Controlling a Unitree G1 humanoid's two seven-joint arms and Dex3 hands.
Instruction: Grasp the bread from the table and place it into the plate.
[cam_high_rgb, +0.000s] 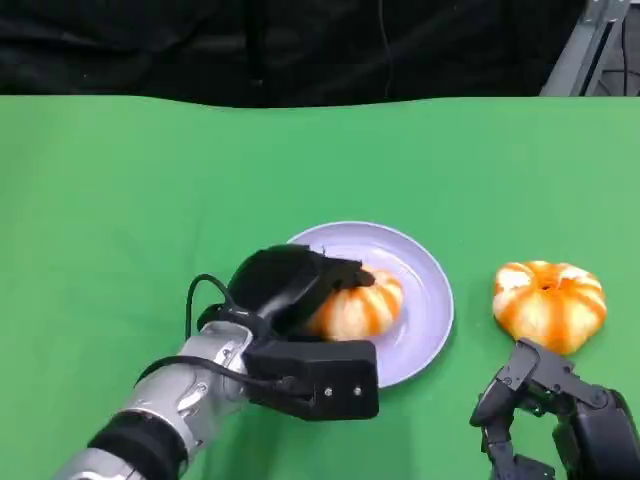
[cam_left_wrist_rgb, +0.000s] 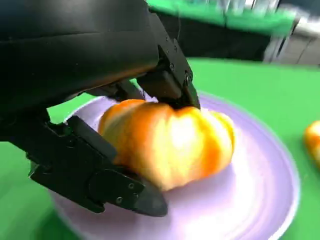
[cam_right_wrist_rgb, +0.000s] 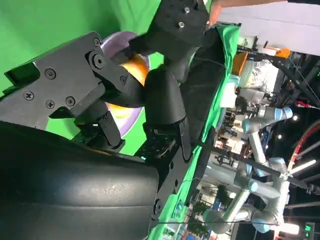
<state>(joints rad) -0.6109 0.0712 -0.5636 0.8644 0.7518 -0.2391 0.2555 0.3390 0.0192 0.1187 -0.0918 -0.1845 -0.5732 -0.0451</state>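
Head view: my left hand (cam_high_rgb: 300, 290) releases the bread (cam_high_rgb: 362, 305), fingers opening around it, over the plate (cam_high_rgb: 425, 300). Bread: round, orange-and-white striped, glossy. My right hand (cam_high_rgb: 545, 415) rests half-curled, holding nothing.

Bread (cam_high_rgb: 362, 305): round, orange-and-white striped, pumpkin-shaped bun, sitting on the lavender plate (cam_high_rgb: 430, 290), left of its centre, being released by the left hand (cam_high_rgb: 290, 285). Plate is round, flat on the green surface (cam_high_rgb: 120, 200), mid-front.
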